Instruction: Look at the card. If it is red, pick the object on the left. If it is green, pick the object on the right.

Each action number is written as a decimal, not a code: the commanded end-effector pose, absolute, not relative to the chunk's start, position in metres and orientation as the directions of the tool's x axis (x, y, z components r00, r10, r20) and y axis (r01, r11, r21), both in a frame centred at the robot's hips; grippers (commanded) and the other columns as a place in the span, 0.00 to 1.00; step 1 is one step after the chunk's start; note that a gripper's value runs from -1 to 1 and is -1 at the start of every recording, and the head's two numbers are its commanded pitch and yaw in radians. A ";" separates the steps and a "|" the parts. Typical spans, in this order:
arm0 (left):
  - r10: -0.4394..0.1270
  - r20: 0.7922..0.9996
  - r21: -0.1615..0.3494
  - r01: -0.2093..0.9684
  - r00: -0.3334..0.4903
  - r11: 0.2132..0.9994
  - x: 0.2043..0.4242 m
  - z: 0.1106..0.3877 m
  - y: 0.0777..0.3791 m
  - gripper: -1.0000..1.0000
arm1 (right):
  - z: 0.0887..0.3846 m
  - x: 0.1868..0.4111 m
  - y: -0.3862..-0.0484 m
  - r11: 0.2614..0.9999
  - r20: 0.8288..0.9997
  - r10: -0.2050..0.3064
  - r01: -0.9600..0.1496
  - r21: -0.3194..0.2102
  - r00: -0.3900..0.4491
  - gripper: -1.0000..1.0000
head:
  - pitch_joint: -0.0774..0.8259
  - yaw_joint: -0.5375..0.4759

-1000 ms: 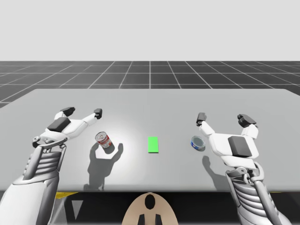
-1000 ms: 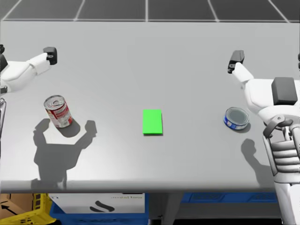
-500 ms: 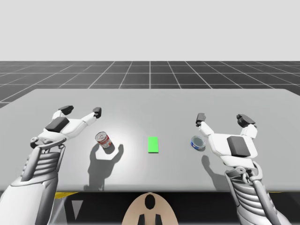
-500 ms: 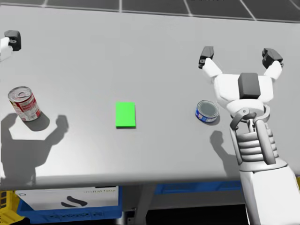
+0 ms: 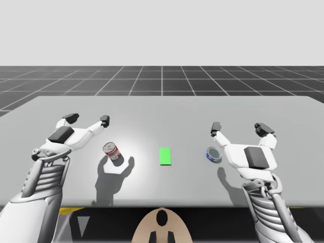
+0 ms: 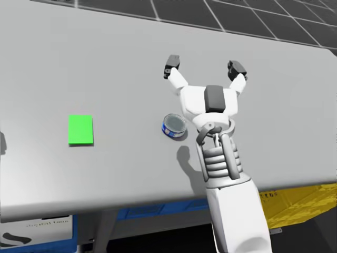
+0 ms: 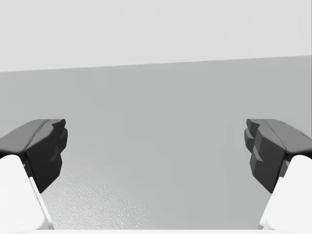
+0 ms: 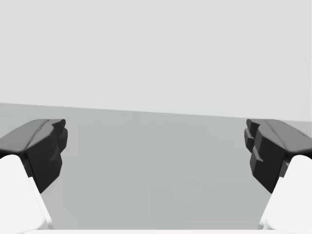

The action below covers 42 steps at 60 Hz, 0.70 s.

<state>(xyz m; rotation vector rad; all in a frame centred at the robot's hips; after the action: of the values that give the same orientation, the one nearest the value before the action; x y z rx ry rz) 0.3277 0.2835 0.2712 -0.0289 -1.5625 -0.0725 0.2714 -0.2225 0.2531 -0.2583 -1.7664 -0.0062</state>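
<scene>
A green card (image 5: 165, 156) (image 6: 80, 129) lies flat at the table's middle. Left of it stands a red and white can (image 5: 111, 151). Right of it sits a low blue round tin (image 5: 213, 154) (image 6: 174, 126). My right gripper (image 5: 241, 129) (image 6: 205, 68) hovers open just right of and behind the tin, nothing between its fingers (image 8: 41, 148). My left gripper (image 5: 87, 119) is open, behind and left of the red can, with only bare table ahead of its fingers (image 7: 41, 148).
The grey table (image 5: 162, 109) extends far behind the objects. In the head view its front edge (image 6: 158, 197) runs below the tin, with blue and yellow crates (image 6: 295, 203) under it.
My head has turned to the right, so the blue tin and right arm now sit mid-picture and the red can has left the head view. Both arms have drifted only slightly.
</scene>
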 end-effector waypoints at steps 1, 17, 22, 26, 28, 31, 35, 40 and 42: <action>-0.029 1.000 0.028 0.066 0.006 0.997 0.327 0.271 0.283 0.00 | 0.251 0.271 -0.218 0.977 0.970 0.159 0.167 -0.129 -0.184 0.00 | 0.87 0.17; -0.042 0.999 0.042 0.064 0.003 0.997 0.325 0.269 0.280 0.00 | 0.248 0.257 -0.207 0.986 0.974 0.155 0.089 -0.142 -0.168 0.00 | 0.88 0.17; -0.047 0.999 0.047 0.059 0.000 0.997 0.325 0.269 0.280 0.00 | 0.239 0.247 -0.203 0.984 0.976 0.174 0.066 -0.167 -0.131 0.00 | 0.88 0.17; -0.048 0.999 0.048 0.056 0.002 0.997 0.325 0.268 0.280 0.00 | 0.225 0.238 -0.202 0.988 0.983 0.155 0.042 -0.152 -0.099 0.00 | 0.88 0.17; -0.048 0.999 0.048 0.055 0.003 0.997 0.326 0.268 0.280 0.00 | 0.218 0.234 -0.203 0.983 0.977 0.186 0.029 -0.184 -0.106 0.00 | 0.88 0.17; -0.050 0.999 0.050 0.055 0.004 0.997 0.325 0.268 0.278 0.00 | 0.208 0.228 -0.205 0.981 0.978 0.196 0.022 -0.194 -0.076 0.00 | 0.88 0.17; -0.052 0.999 0.051 0.054 0.003 0.997 0.325 0.267 0.278 0.00 | 0.200 0.219 -0.209 0.986 0.986 0.168 0.008 -0.168 -0.023 0.00 | 0.89 0.17; -0.052 0.999 0.052 0.053 0.001 0.997 0.325 0.267 0.277 0.00 | 0.193 0.212 -0.213 0.989 0.989 0.146 -0.007 -0.146 0.013 0.00 | 0.88 0.17; -0.053 0.999 0.053 0.052 0.001 0.997 0.325 0.267 0.277 0.00 | 0.188 0.208 -0.214 0.991 0.991 0.130 -0.019 -0.129 0.036 0.00 | 0.88 0.17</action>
<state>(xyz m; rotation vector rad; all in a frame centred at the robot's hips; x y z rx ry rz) 0.3255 0.2783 0.2676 -0.0037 -1.5662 -0.0822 0.2244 -0.2141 0.2077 -0.1546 -1.6111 0.1415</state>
